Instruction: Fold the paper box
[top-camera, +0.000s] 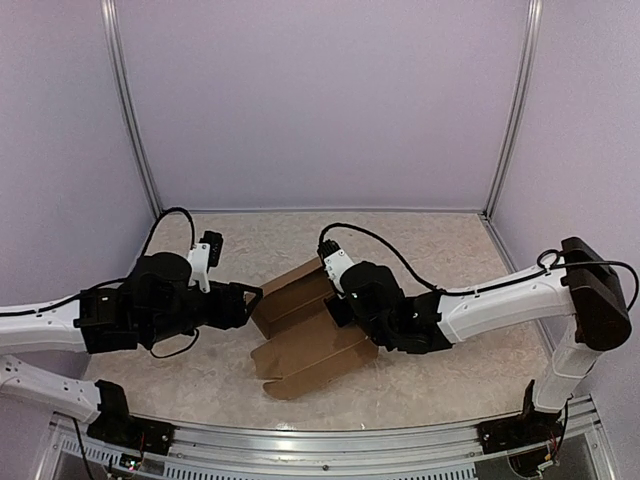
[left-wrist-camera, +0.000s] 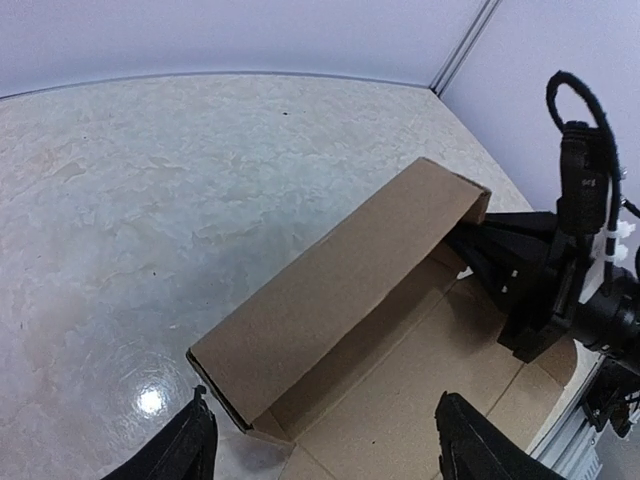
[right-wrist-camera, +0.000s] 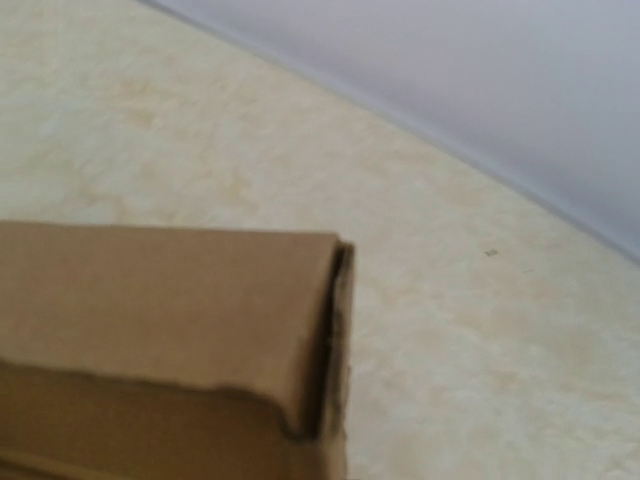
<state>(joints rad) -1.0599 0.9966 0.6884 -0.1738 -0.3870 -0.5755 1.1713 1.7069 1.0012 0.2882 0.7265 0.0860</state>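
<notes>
The paper box (top-camera: 310, 335) lies near the middle of the table (top-camera: 440, 250), between the two arms. It is plain brown cardboard with a matte, slightly fibrous face and sharp creases. It is partly folded: one long panel stands up as a doubled wall along the far side, with a narrow hollow showing at its end. Flat panels with rounded tabs spread toward the near edge of the table. In the left wrist view the paper box (left-wrist-camera: 340, 300) shows a long upright wall, a flat floor and a cut flap by the right corner. Every face in view is bare brown.

The left pincer (top-camera: 250, 303) is black, hard plastic with angular fingers. It is spread wide at the left end of the box. Its left finger (left-wrist-camera: 185, 450) sits just beside the box's near corner, and the cardboard lies between the two tips.

The right pincer (top-camera: 340, 305) is also black, on a white arm with a looped black cable (top-camera: 375, 240). It meets the right end of the upright wall (left-wrist-camera: 500, 265). I cannot tell whether its jaws are spread or pressed together. Its own camera shows only a blurred, close corner of the box (right-wrist-camera: 170, 300) with a dark slit at the fold.

The table is cream with a marbled pattern and glossy enough to reflect a light spot. The walls (top-camera: 320, 100) are smooth pale lilac panels.
</notes>
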